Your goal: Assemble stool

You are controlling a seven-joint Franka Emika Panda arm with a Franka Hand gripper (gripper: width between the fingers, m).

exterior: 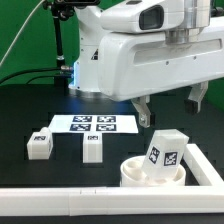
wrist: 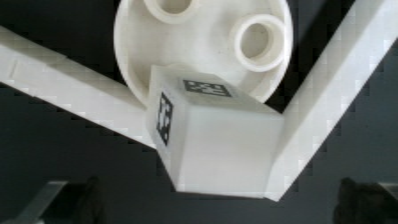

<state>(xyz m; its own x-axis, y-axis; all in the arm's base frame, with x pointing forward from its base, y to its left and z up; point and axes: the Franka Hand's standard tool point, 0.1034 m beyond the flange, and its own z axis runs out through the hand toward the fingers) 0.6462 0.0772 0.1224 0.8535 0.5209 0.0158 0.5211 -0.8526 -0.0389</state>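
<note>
Border rail (exterior: 60, 203) nearest, along the counter (exterior: 25, 120) edge, with a second stretch running back at the exterior view's right. In that corner sits the round seat disc (exterior: 135, 175). First leg (exterior: 165, 150) stands on it, tilted, tag showing. Two sockets (wrist: 258, 42) uncovered. Farther back, second leg (exterior: 92, 148) and third leg (exterior: 40, 146) lie apart, near the marker board (exterior: 92, 124). Hand (exterior: 170, 112) hangs above the disc, fingers spread, empty.
</note>
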